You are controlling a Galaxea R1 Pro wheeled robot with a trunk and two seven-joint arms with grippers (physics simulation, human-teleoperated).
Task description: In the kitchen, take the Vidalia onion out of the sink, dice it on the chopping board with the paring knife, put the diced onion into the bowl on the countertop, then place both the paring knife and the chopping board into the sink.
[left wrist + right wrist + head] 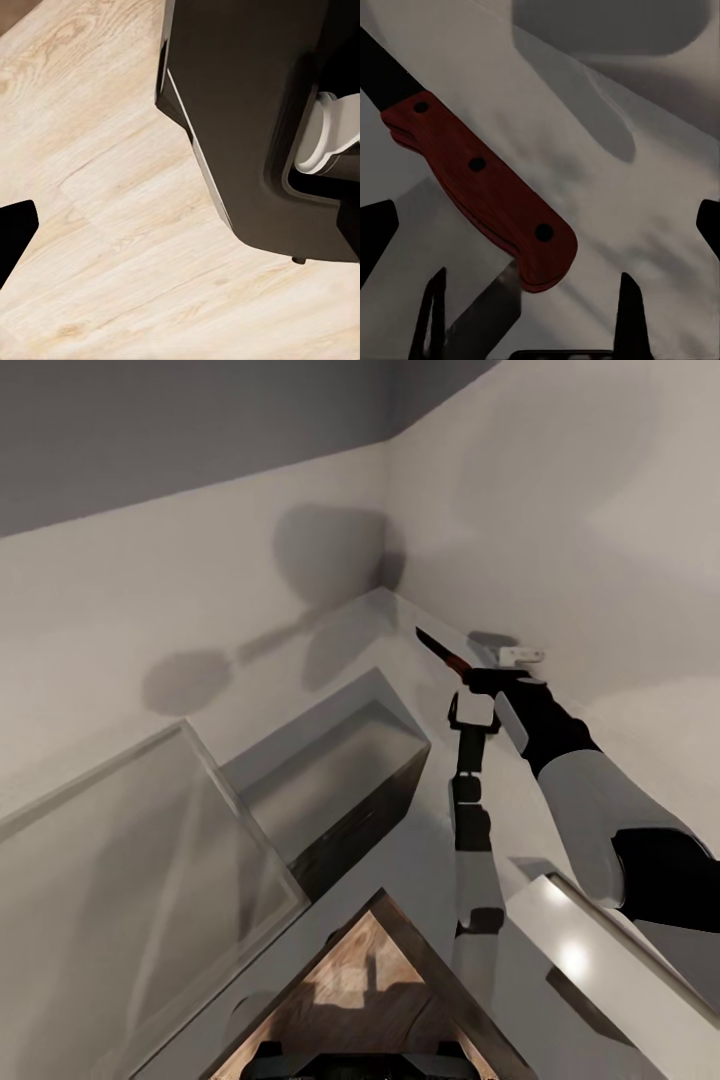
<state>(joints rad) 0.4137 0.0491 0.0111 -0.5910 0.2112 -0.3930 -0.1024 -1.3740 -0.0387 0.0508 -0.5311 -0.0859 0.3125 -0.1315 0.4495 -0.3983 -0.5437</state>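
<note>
Wooden floor point(112, 225): showing pale and grained under the left wrist camera, beside the robot's dark base point(247, 112).
Left tool: state cannot be told.
Right tool point(478, 682): open over the paring knife's reddish handle, raised over the glossy grey surface point(430, 860).
Paring knife: pointing its dark blade toward the wall corner.

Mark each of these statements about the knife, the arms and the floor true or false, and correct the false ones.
1. The paring knife has a reddish handle with three dark rivets. True.
2. In the head view the right arm is raised toward the wall corner with the knife at its tip. True.
3. The knife's blade is bright white. False: it is dark.
4. The left wrist view looks down on a grey steel basin. False: it shows a pale wooden floor.
5. The right pincer holds an onion. False: the knife is at it.
</note>
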